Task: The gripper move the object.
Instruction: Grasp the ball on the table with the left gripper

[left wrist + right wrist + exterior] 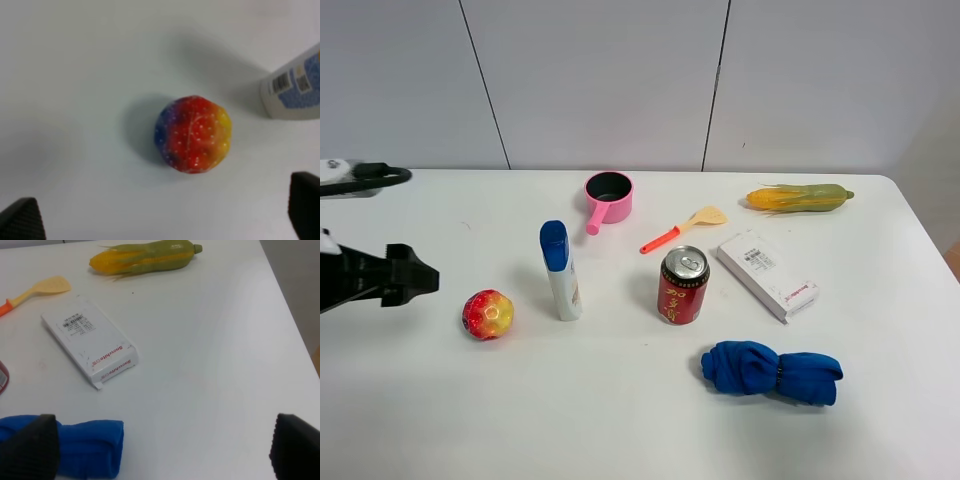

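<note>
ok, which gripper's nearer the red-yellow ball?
Left. The left gripper is open just beside the ball; the right gripper is far off, by the blue cloth.

Black gripper (420,277) at left edge, near red-yellow ball (488,314), not touching. White bottle (560,271) stands just right of ball. Red can (683,285) mid-table. Blue cloth (770,372) nearer front.

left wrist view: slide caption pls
Open left gripper facing the bumpy red-yellow ball, white bottle beside it.
</note>
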